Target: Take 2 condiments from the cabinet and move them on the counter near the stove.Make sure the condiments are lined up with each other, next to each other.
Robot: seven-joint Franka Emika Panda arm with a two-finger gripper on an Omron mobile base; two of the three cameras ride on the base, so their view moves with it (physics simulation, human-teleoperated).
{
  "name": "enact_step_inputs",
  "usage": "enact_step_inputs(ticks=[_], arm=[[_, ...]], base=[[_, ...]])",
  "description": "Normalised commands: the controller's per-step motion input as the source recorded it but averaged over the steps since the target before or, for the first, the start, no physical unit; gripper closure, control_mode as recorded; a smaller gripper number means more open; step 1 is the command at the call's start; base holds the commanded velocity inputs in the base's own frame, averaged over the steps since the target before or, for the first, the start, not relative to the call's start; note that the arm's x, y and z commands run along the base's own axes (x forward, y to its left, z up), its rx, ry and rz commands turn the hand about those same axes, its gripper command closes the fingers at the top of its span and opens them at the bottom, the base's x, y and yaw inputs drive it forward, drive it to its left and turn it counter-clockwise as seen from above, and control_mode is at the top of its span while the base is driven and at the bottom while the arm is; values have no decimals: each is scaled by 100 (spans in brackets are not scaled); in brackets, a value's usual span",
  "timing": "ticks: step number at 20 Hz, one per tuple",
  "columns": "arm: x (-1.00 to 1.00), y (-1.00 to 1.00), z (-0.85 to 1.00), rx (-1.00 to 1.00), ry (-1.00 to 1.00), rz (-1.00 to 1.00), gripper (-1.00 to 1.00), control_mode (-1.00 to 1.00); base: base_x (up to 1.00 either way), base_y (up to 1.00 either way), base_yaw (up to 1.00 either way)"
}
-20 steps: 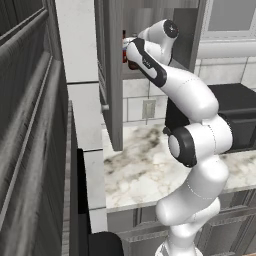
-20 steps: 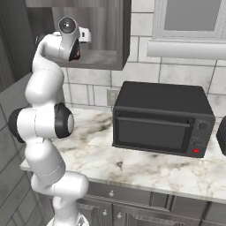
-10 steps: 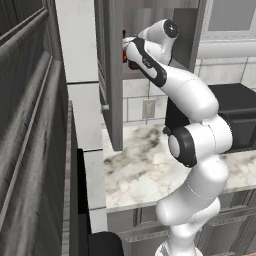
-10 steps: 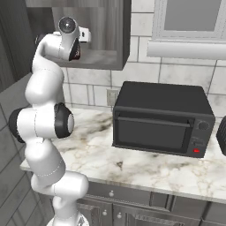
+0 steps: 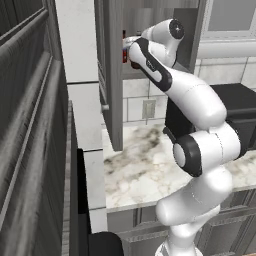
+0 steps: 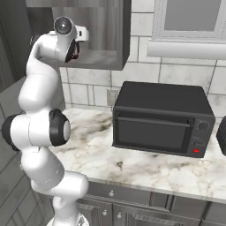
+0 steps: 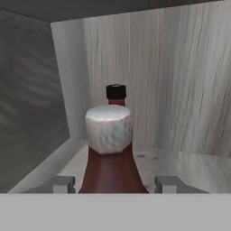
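Observation:
In the hand view a squat dark red-brown condiment bottle (image 7: 113, 171) with a white cap stands on the cabinet shelf (image 7: 180, 158). My gripper (image 7: 116, 184) is shut on its body, one fingertip (image 7: 63, 184) close against each side. Right behind it, the black cap of the slimmer red condiment (image 7: 116, 92) sticks up. From the left base the gripper (image 5: 127, 52) reaches into the open grey cabinet (image 5: 111, 75), a bit of red bottle (image 5: 124, 55) beside it. The right base view shows the hand (image 6: 77, 44) inside the cabinet (image 6: 106, 31). The stove is out of view.
A black toaster oven (image 6: 161, 119) stands on the white marble counter (image 6: 145, 167) below and right of the cabinet. The open cabinet door (image 5: 115, 115) hangs over the counter's left end (image 5: 135, 170). A tall grey unit (image 5: 30, 125) lies to the left.
The jaws have closed in from wide apart onto the squat bottle. The arm has drawn back slightly.

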Motion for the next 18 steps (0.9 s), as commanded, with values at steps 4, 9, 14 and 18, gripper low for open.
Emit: enact_step_inputs(ticks=[4,9,14,18], arm=[[-84,-33,0,0,-10,1,100,-100],[-97,-42,6,0,-5,6,100,-100],[-98,-40,41,0,0,0,100,-100],[-99,-15,22,-3,0,0,100,-100]], base=[[0,0,0],[0,0,0],[0,0,0],[0,0,0]])
